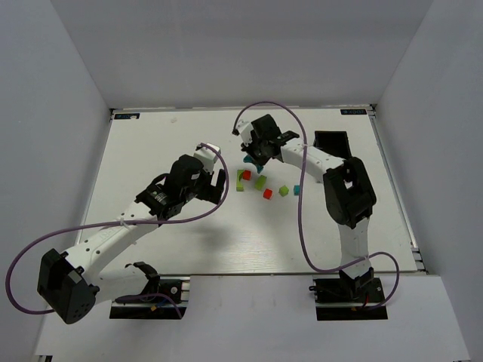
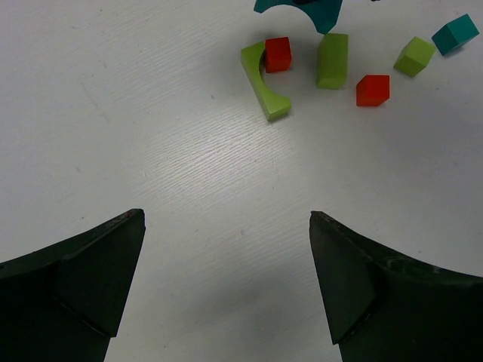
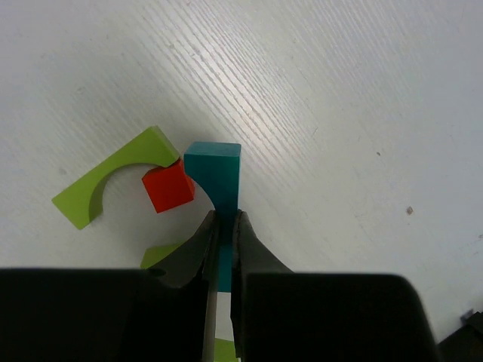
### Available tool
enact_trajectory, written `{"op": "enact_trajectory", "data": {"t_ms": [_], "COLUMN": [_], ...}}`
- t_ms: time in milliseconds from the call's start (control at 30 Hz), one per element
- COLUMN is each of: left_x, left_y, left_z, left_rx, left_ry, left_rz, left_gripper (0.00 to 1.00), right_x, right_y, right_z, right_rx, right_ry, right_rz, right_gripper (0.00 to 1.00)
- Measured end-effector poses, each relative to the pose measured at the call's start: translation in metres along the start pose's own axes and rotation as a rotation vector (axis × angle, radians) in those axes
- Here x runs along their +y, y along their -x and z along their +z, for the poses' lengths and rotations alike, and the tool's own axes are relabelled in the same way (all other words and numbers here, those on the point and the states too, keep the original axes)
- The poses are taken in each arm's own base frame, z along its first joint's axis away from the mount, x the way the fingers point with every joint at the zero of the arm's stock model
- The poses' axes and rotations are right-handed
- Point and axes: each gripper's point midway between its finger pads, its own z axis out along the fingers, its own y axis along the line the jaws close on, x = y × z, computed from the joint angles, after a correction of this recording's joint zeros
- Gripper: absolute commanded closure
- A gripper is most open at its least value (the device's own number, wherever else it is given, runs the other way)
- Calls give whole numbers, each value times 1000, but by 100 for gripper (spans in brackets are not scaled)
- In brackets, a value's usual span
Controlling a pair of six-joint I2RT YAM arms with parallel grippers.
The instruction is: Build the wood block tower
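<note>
Teal arch block (image 3: 213, 167) apparently pinched in outstretched right arm's (image 1: 343, 188) jaws.

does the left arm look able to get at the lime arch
Probably yes: the left arm has open jaws, and bare table lies between them and the lime arch. A red cube sits in its hollow, and the right arm holds a teal arch close by, so room is tight.

This looks like a robotics lab cell: a white table (image 1: 226, 249) boxed in by plain grey panels (image 1: 60, 113), with a left arm (image 1: 113, 237) and a right arm (image 1: 349, 192) bolted at its near edge, and purple cables (image 1: 301, 226) looping loose.
</note>
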Motion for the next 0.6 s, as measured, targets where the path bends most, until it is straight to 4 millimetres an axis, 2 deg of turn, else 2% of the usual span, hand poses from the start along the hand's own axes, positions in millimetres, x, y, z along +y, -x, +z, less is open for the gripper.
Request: {"op": "enact_trajectory", "data": {"t_ms": [267, 467, 600], "left_x": [0, 0, 0], "left_y": [-1, 0, -1], "left_z": [0, 0, 0], "left_rx": [2, 2, 2], "left_ry": [0, 0, 1], "left_rz": [0, 0, 0], "left_gripper": [0, 0, 0], "right_x": [-23, -22, -14], "right_y": [6, 5, -1], "right_z": [13, 23, 34], "right_rx": [7, 10, 25], "right_ry": [-116, -103, -63], "right_rz": [37, 84, 108], "right_gripper": [100, 100, 100]}}
